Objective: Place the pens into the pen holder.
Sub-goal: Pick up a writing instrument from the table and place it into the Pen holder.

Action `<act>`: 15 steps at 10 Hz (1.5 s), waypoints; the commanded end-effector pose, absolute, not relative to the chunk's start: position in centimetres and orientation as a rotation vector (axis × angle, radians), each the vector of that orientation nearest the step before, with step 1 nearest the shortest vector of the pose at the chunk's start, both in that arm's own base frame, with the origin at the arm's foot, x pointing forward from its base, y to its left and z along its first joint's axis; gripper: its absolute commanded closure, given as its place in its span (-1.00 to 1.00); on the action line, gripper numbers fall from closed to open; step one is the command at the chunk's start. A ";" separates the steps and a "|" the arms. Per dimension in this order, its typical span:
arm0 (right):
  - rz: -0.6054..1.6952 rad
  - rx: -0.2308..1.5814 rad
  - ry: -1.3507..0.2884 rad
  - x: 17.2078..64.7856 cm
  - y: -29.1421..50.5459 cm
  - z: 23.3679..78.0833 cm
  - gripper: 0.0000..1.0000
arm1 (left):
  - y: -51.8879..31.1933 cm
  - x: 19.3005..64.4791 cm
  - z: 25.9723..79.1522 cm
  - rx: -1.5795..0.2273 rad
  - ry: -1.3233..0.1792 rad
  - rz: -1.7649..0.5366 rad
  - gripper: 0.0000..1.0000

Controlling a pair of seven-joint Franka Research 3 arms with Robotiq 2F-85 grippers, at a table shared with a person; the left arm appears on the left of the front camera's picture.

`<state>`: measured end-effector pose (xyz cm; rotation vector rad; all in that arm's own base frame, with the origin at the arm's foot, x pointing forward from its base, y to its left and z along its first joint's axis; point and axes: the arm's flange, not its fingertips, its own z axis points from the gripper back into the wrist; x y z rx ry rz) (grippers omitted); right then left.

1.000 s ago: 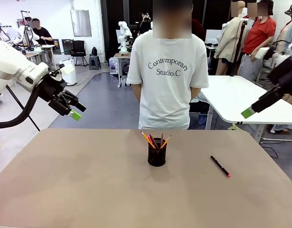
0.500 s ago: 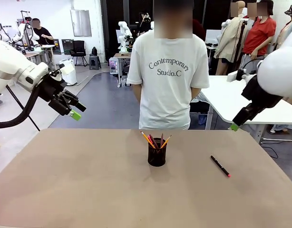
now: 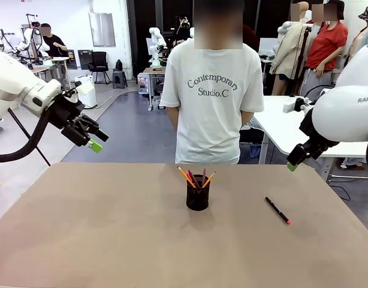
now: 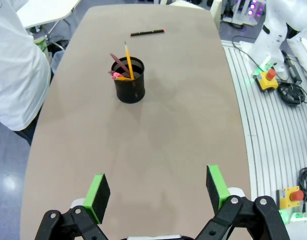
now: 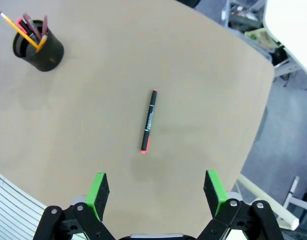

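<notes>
We see the left gripper (image 3: 97, 140) hanging in the air beyond the far left corner of the desk (image 3: 82, 240). In its wrist view the green pads (image 4: 97, 192) stand wide apart with nothing between them, so it is open and empty.

At the middle of the desk, toward the far edge, the pen holder (image 3: 198, 197) stands upright. Several pens (image 3: 195, 177) lean out of its top, among them a yellow-orange pencil (image 4: 128, 60) and a reddish-brown one (image 4: 116, 59). A person (image 3: 211, 102) in a white T-shirt stands just behind it at the far side.

To the right of the holder, well apart from it, the black pen (image 3: 278, 210) lies flat on the bare desk, its pink-red tip turned toward our near right side.

Farther right, the right gripper (image 3: 293, 162) hangs above the far right edge of the desk. Its wrist view shows its pads spread wide and empty, with the black pen lying on the desk below, untouched.
</notes>
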<state>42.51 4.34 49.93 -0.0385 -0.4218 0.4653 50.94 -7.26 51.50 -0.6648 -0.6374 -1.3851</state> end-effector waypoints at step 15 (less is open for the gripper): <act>0.369 -0.052 -0.212 52.8 7.0 36.7 -1.00 | -7.2 50.9 51.7 -0.666 -0.634 -1.372 -1.00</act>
